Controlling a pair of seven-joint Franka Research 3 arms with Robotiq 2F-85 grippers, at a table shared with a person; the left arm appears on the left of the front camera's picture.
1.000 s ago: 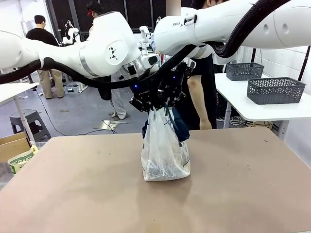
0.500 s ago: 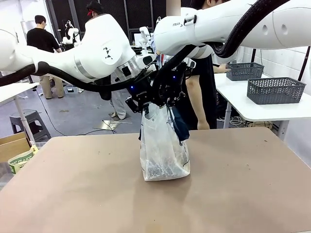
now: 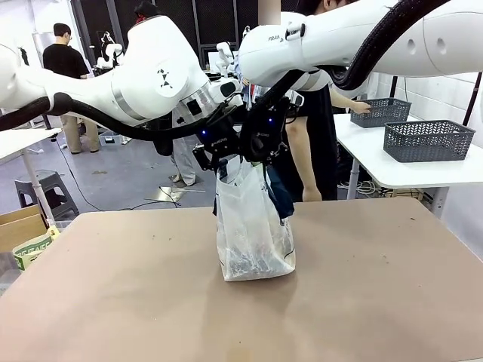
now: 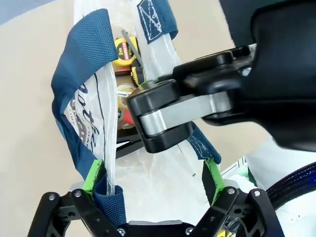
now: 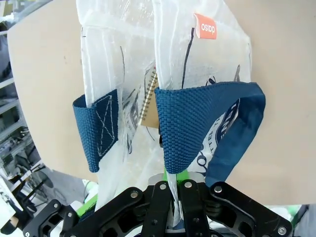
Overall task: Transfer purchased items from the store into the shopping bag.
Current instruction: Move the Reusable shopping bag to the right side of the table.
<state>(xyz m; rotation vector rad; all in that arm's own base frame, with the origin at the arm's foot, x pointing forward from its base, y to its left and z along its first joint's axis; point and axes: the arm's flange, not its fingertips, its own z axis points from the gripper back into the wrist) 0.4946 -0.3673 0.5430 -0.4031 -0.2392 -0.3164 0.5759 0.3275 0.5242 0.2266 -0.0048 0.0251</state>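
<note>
The shopping bag (image 3: 253, 234), translucent white with navy straps, stands on the tan table at centre. My right gripper (image 5: 174, 186) is shut on one navy strap (image 5: 190, 123) and the bag's rim, holding the top up. My left gripper (image 4: 153, 173) is open beside it, its green pads (image 4: 93, 174) wide apart; the other strap (image 4: 81, 84) hangs loose against one pad. In the front view both grippers (image 3: 219, 154) (image 3: 260, 147) meet above the bag's mouth. Purchased items lie inside: a yellow tape measure (image 4: 123, 48) and a spiral notebook (image 5: 148, 98). Which grey basket is the store, I cannot tell.
Two dark grey lattice baskets (image 3: 426, 139) (image 3: 379, 111) stand on a white side table (image 3: 392, 170) at the right. A person's hand (image 3: 362, 107) rests at the farther one. A cardboard box (image 3: 21, 226) sits off the table's left edge.
My left gripper has opened and let go of its strap, drawing slightly up and left. The bag's top has sagged a little to the left. The person's hand has reached the far basket.
</note>
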